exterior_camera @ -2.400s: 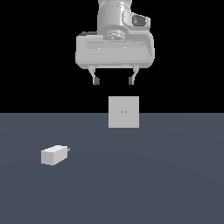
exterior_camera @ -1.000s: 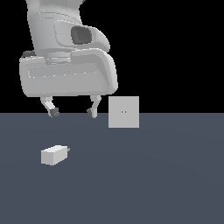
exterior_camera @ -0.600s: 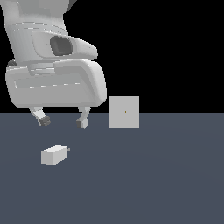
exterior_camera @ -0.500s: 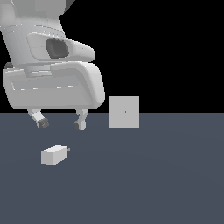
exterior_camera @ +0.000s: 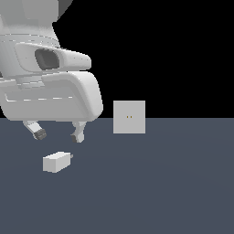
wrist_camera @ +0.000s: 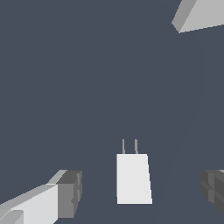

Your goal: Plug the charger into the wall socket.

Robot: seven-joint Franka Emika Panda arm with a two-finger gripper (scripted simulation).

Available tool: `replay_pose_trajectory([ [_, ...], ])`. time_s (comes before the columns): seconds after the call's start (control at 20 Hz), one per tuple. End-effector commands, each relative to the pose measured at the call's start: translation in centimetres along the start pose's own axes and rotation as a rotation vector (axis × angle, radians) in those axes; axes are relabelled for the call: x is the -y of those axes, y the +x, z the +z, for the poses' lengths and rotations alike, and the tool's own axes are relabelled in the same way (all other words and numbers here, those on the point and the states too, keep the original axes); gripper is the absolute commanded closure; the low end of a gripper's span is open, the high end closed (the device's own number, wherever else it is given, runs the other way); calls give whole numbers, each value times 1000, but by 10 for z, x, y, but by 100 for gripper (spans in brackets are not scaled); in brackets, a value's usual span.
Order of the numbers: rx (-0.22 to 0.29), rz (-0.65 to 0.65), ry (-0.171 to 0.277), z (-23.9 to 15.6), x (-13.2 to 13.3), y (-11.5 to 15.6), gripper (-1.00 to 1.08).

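In the exterior view, the white two-finger gripper (exterior_camera: 58, 135) has come lower and more toward the exterior view's left than half a second ago; its dark fingertips (exterior_camera: 40, 135) now hang just above the small off-white rectangular charger (exterior_camera: 56, 162). The fingers stand apart and hold nothing. The charger has not moved: it lies flat on the dark grey-blue floor (exterior_camera: 173, 183), with its thin grey prongs toward the exterior view's right. The flat light-grey square wall socket (exterior_camera: 129, 117) stands upright at the far edge of the floor, also unchanged, well apart from the charger. Between charger and socket the floor is bare, and the whole right part of the floor is free too.

In the wrist view, the charger (wrist_camera: 133, 177) lies between the two dark finger pads (wrist_camera: 70, 194), and neither pad touches it; there is free room on both sides of it. Its two prongs point away from the camera. One corner of the wall socket (wrist_camera: 201, 15) shows at the picture's edge, far beyond the prongs, with open floor (wrist_camera: 87, 78) between them.
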State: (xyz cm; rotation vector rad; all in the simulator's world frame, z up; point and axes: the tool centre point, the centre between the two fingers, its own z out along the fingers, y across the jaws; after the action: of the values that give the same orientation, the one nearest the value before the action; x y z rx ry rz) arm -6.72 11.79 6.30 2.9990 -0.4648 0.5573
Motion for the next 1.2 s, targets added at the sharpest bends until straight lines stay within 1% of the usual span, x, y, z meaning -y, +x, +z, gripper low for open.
replay_pose_trajectory([
  [0.0,-2,3,-1,1,0,0,-92],
  [0.4,0,2,-1,5,0,-2,-92],
  [0.9,1,3,0,39,0,-16,-92],
  [1.15,1,3,0,47,0,-19,-92],
])
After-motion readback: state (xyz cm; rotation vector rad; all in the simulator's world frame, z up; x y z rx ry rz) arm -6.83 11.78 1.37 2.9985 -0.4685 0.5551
